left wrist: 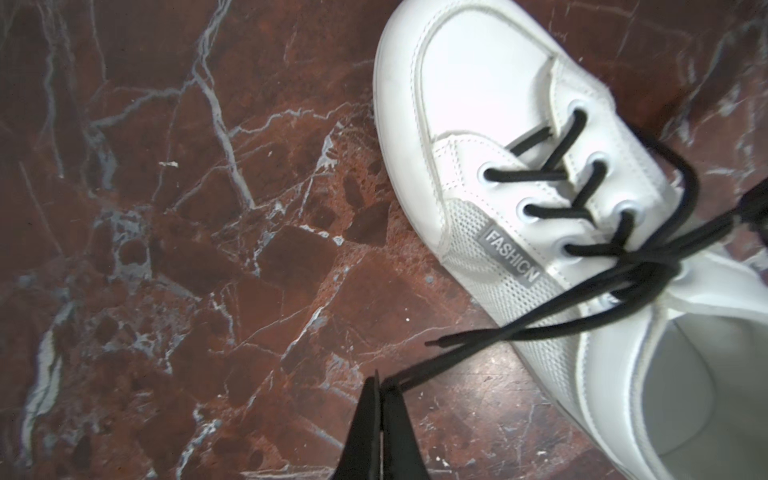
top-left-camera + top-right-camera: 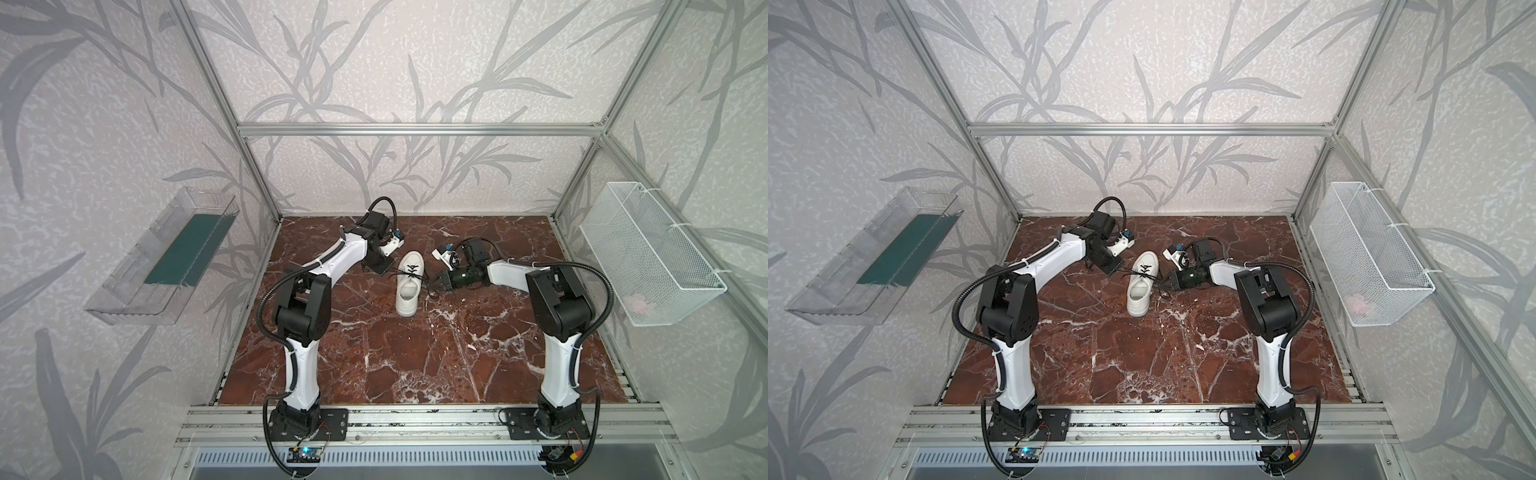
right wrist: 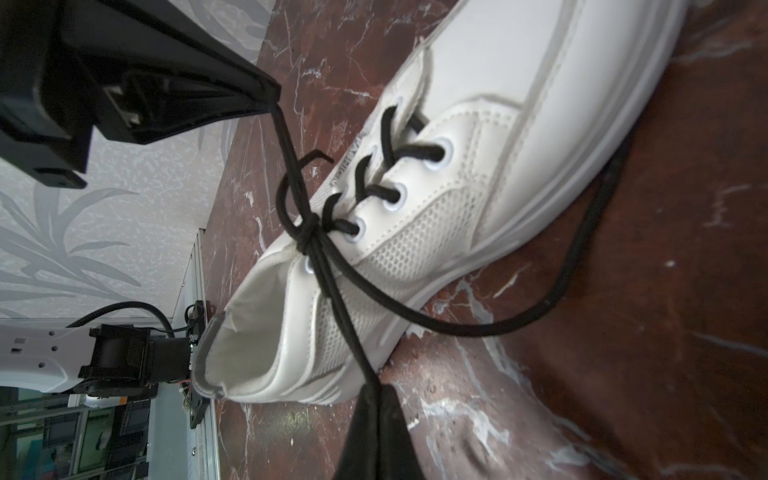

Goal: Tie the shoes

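Centrally on marbled table (image 2: 415, 353): white sneaker (image 2: 409, 291), toe toward rear wall, black laces (image 1: 623, 257) knotted. Just beside, either flank: left gripper (image 1: 379, 388) and right gripper (image 3: 376, 392), each clamped on a lace strand.

1. "FASHION", in white capitals on a small grey tag (image 1: 513, 257), is the only word that can be read. The left wrist view shows the tag sewn to the mesh side panel of the white sneaker (image 1: 478, 104), just beside the eyelets carrying its black laces (image 1: 582, 208).
2. The right wrist view shows the same tag (image 3: 343, 170) on the sneaker's far side at a steep angle, its letters too squeezed to read.
3. In both top views the sneaker is too small for its lettering to be made out.
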